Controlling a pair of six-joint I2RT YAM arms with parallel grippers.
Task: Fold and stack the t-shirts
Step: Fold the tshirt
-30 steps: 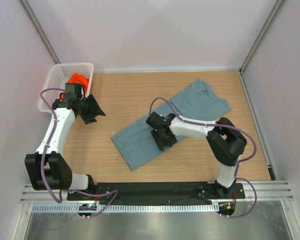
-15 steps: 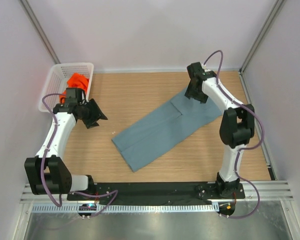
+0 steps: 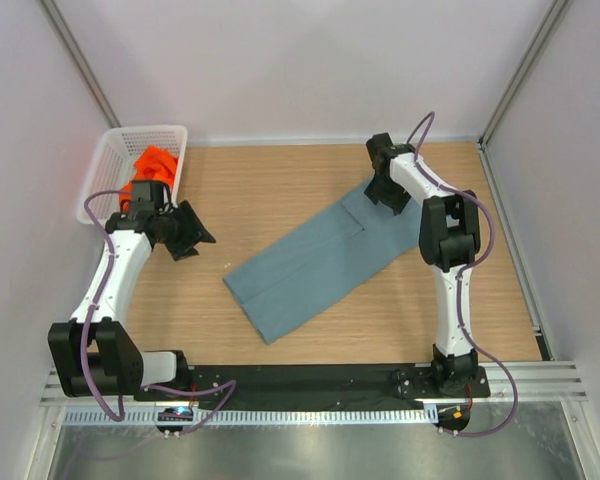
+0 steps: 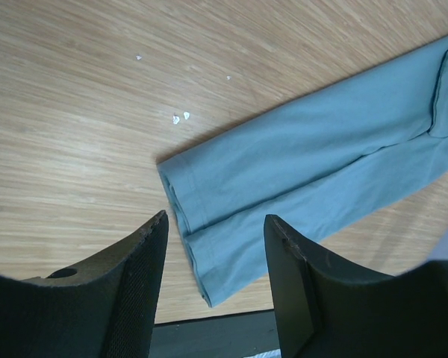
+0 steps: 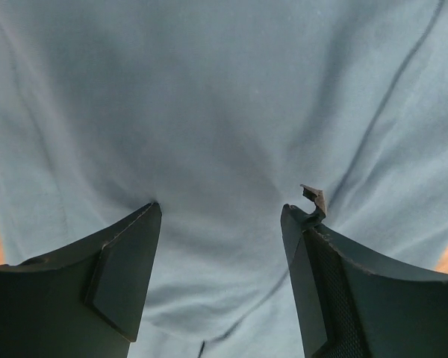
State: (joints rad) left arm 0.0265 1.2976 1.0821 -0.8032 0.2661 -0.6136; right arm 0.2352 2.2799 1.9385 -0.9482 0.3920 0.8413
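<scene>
Spread-jawed right gripper (image 5: 224, 212) hangs close over the folded grey-blue cloth t-shirt (image 3: 320, 265); a shallow pinch risks lifting one layer, unravelling it. Left gripper (image 4: 213, 224), also spread, holds nothing.

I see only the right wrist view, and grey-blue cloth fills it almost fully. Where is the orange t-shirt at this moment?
Observer: The orange t-shirt lies bunched inside the white lattice basket, at the far left corner of the table.
Operator: How does the cloth under my jaws lie as a whole?
Observer: The grey-blue t-shirt is folded into one long strip. It lies flat and runs diagonally, from the near left to the far right.
Operator: Does the left arm hold anything?
Observer: No. The left gripper has its jaws open and empty. It hangs over bare wood beside the basket, apart from both shirts.
</scene>
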